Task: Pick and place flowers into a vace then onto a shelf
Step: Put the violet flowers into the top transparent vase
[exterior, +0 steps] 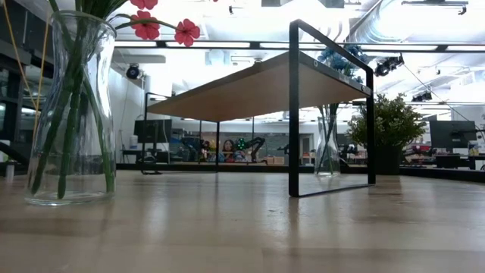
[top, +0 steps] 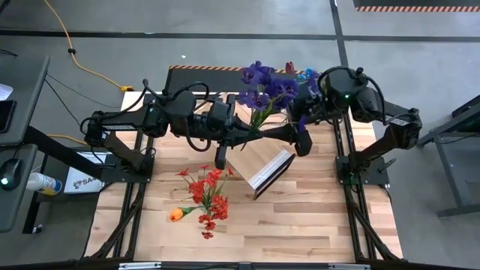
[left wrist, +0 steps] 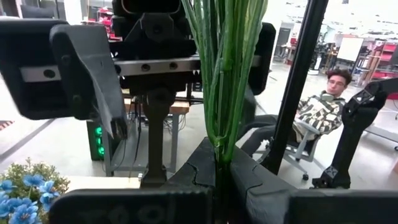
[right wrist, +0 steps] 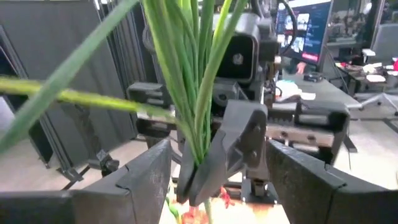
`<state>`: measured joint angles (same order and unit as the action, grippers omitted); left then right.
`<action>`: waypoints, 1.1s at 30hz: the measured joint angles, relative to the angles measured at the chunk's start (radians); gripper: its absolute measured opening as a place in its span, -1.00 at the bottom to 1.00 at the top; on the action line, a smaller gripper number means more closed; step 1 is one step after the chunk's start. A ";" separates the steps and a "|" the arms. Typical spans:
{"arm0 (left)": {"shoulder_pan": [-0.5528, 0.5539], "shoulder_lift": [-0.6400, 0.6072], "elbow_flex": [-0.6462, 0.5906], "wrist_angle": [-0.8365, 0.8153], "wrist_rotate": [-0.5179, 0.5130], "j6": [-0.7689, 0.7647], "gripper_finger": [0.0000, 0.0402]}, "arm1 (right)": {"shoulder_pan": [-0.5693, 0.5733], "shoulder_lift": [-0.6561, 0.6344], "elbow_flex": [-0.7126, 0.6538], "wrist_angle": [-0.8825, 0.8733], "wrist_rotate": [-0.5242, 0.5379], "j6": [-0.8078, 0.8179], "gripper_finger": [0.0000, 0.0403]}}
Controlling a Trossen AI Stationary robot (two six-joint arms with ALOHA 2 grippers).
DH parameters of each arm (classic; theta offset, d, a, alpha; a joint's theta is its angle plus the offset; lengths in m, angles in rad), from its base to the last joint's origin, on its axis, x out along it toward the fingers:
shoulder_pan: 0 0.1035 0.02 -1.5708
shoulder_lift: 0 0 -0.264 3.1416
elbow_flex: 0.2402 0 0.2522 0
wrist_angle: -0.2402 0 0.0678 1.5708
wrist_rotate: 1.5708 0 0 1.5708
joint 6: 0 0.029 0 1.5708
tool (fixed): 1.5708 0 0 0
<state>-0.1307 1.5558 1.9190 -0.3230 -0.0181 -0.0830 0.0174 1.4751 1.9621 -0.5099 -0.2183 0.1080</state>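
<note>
Grey concrete floor (top: 225, 52), bright workshop

Both arms reach in and meet over the back middle of the table.

The left arm stretches across from the left side, its left gripper (left wrist: 219, 168) clamped tight on a bunch of green stems (left wrist: 222, 74). The right arm folds in from the right side, wrist bent toward the left one, and the right gripper (right wrist: 217, 180) faces it with its fingers (right wrist: 146, 171) spread apart on either side of the same stems.
</note>
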 joint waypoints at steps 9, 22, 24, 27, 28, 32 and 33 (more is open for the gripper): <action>0.000 0.000 0.000 -0.004 0.000 0.000 -0.80 | 0.000 0.019 0.000 0.039 -0.017 0.005 0.22; 0.000 0.000 0.000 -0.008 0.000 0.000 -0.80 | 0.003 0.020 0.000 0.045 -0.017 0.015 -0.13; 0.000 0.000 0.000 -0.008 0.000 0.000 -0.80 | 0.003 0.020 0.000 0.045 -0.017 0.015 -0.23; 0.000 0.000 0.000 -0.008 -0.003 0.000 -0.80 | 0.003 0.020 0.000 0.045 -0.018 0.018 -0.39; 0.001 0.000 0.000 -0.008 -0.004 0.000 -0.80 | 0.003 0.020 0.000 0.045 -0.019 0.019 -0.44; 0.001 0.000 0.000 -0.009 -0.005 0.000 -0.80 | 0.003 0.024 0.000 0.049 -0.024 0.019 -0.63; 0.001 0.000 0.000 -0.009 -0.005 0.000 -0.80 | 0.004 0.024 0.000 0.049 -0.025 0.019 -0.68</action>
<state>-0.1299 1.5558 1.9190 -0.3318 -0.0228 -0.0834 0.0212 1.4993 1.9621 -0.4609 -0.2434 0.1272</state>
